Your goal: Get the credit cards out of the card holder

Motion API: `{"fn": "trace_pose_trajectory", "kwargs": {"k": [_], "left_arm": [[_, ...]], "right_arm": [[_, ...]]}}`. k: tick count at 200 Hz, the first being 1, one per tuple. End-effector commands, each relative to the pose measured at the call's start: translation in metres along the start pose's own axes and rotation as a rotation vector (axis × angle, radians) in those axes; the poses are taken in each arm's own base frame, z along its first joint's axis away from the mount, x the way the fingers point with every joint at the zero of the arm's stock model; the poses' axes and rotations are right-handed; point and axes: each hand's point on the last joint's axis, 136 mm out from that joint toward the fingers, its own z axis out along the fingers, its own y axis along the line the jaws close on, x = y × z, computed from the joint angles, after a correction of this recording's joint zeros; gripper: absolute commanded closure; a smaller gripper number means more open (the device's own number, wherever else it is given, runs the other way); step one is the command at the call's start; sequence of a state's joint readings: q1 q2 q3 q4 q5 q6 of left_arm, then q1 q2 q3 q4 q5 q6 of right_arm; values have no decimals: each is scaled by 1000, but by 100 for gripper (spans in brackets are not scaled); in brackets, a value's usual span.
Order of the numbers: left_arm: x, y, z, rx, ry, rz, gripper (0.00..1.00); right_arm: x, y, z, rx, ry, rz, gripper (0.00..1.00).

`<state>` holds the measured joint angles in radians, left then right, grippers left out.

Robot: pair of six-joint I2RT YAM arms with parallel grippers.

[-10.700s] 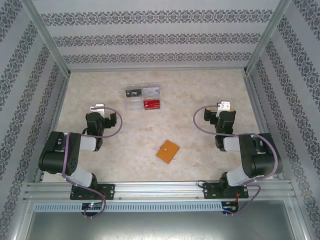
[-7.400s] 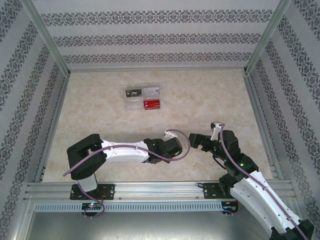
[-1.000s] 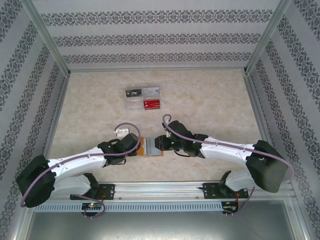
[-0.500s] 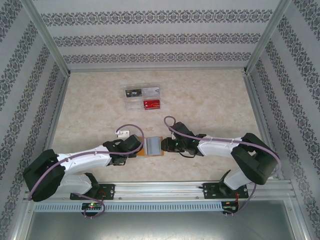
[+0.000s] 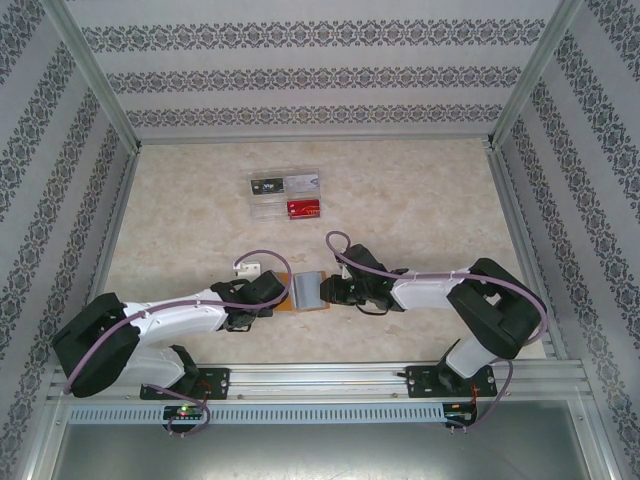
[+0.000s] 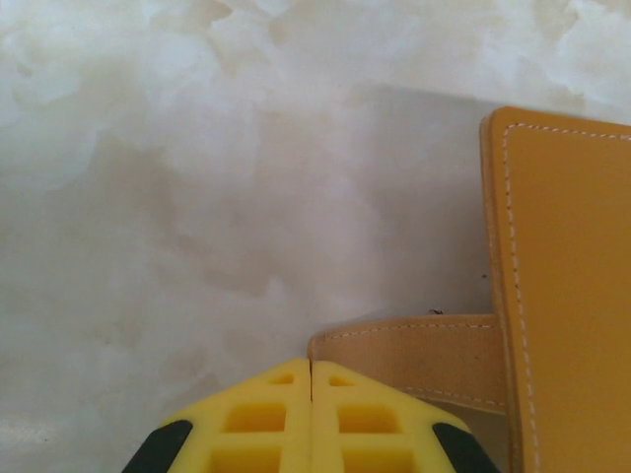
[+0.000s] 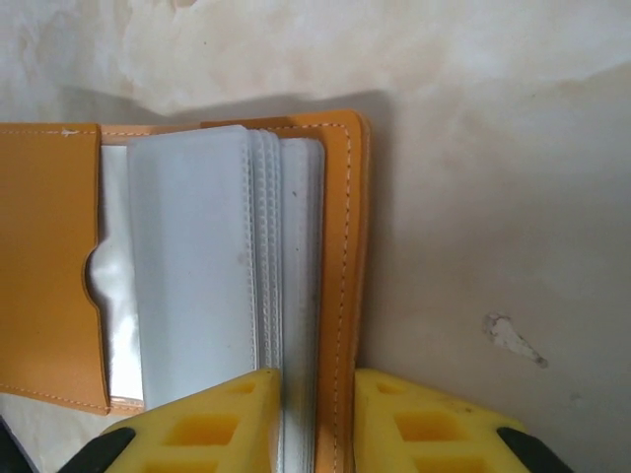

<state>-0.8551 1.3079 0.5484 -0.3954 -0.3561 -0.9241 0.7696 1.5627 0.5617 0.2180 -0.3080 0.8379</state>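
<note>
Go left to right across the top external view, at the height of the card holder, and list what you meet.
left arm → left tool → card holder → right tool → right arm

We read this as a robotics lab test cell, not a home. A cream marble-patterned tabletop (image 5: pixel 420 200) is boxed in by bare aluminium corner posts (image 5: pixel 92 80) and flat panels of grey-and-white damask-striped wallpaper (image 5: pixel 320 75). A white-and-black left robot arm (image 5: pixel 170 320) and its matching right robot arm (image 5: pixel 425 292) are bolted to a slotted aluminium rail (image 5: pixel 320 378). Below the rail runs a perforated grey strip (image 5: pixel 320 412).
</note>
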Motion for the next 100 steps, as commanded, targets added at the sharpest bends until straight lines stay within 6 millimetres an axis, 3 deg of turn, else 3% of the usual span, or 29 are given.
{"fn": "trace_pose_trajectory", "kwargs": {"k": [1, 25, 51, 83, 100], "left_arm": [[-3, -2, 1, -1, 7, 2, 100], [-2, -3, 1, 5, 10, -1, 100], [-2, -3, 1, 11, 10, -2, 100], [-3, -7, 1, 26, 9, 1, 100], [-3, -10, 2, 36, 9, -2, 100]], "right_arm": [[-2, 13, -7, -63, -17, -8, 83], [-1, 19, -9, -91, -17, -11, 100], [-3, 25, -16, -111, -33, -7, 100], [-9, 47, -40, -114, -83, -62, 100], [-10, 51, -51, -23, -95, -111, 100]]}}
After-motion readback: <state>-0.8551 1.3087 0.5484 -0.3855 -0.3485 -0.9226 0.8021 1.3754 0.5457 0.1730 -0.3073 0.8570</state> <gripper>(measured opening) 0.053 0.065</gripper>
